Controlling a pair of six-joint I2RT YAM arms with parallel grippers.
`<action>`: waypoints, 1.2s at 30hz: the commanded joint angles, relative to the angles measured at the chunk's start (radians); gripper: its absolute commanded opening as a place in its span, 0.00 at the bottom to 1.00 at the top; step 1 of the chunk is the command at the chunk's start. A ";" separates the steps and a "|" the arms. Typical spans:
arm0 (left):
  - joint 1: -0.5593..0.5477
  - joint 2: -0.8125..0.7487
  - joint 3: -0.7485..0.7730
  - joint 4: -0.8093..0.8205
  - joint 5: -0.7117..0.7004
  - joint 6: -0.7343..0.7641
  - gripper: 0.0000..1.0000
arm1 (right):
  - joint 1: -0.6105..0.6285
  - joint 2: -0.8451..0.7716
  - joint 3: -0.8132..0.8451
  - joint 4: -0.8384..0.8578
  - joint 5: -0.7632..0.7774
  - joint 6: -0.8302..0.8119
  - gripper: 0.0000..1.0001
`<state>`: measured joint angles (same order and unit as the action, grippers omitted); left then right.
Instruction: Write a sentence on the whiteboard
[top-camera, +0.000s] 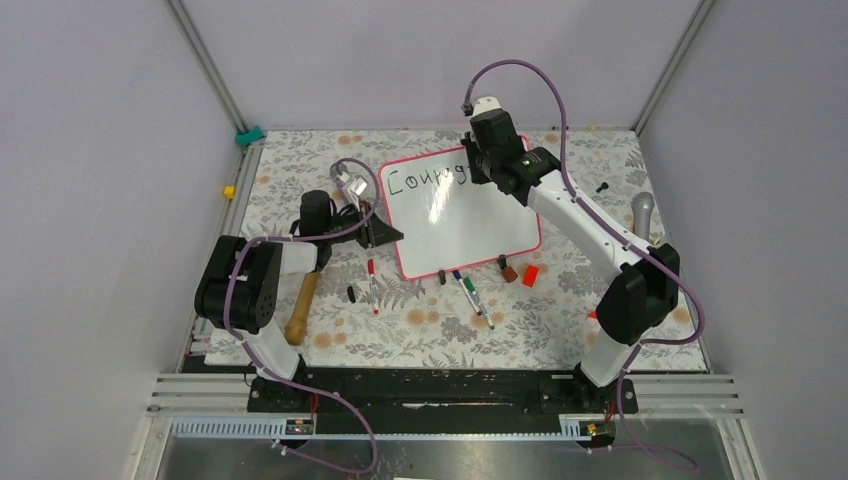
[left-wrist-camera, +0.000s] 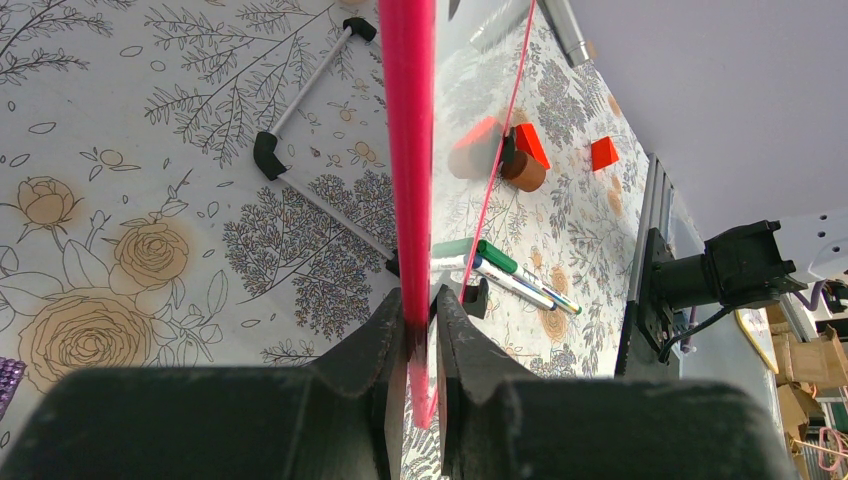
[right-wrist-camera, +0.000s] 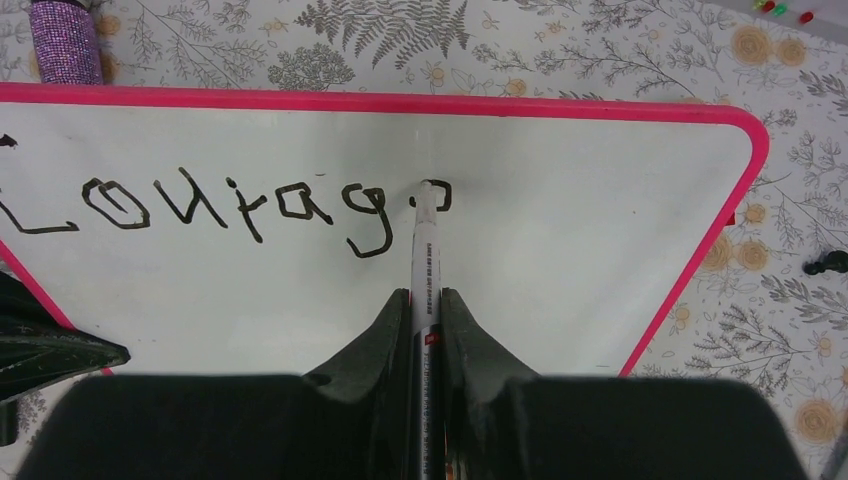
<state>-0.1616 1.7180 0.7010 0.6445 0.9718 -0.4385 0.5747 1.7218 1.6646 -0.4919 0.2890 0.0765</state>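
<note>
Floral cloth (top-camera: 430, 335) covering the table. Left edge: wooden handle (top-camera: 300, 308), lying lengthwise, and yellow cube (top-camera: 229, 190). Far left corner: green clip (top-camera: 249, 134). Mid-table, left to right: black cap (top-camera: 352, 293), red-capped marker (top-camera: 373, 287), second black cap (top-camera: 441, 277), two markers (top-camera: 474, 300) lying side by side, brown cylinder (top-camera: 509, 271), and red block (top-camera: 530, 275) just beside it. Right edge: grey rod (top-camera: 643, 210), with a small black piece (top-camera: 603, 186) nearby.
</note>
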 joint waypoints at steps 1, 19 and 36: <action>0.010 0.025 -0.004 -0.022 -0.067 0.055 0.00 | -0.006 0.006 0.021 0.003 -0.038 0.001 0.00; 0.012 0.020 -0.009 -0.013 -0.065 0.049 0.00 | -0.006 -0.022 -0.041 -0.048 -0.042 -0.013 0.00; 0.011 0.018 -0.009 -0.010 -0.067 0.049 0.00 | -0.006 -0.062 -0.051 -0.044 0.050 -0.014 0.00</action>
<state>-0.1616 1.7180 0.7010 0.6456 0.9714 -0.4431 0.5751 1.7134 1.6333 -0.5491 0.2806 0.0723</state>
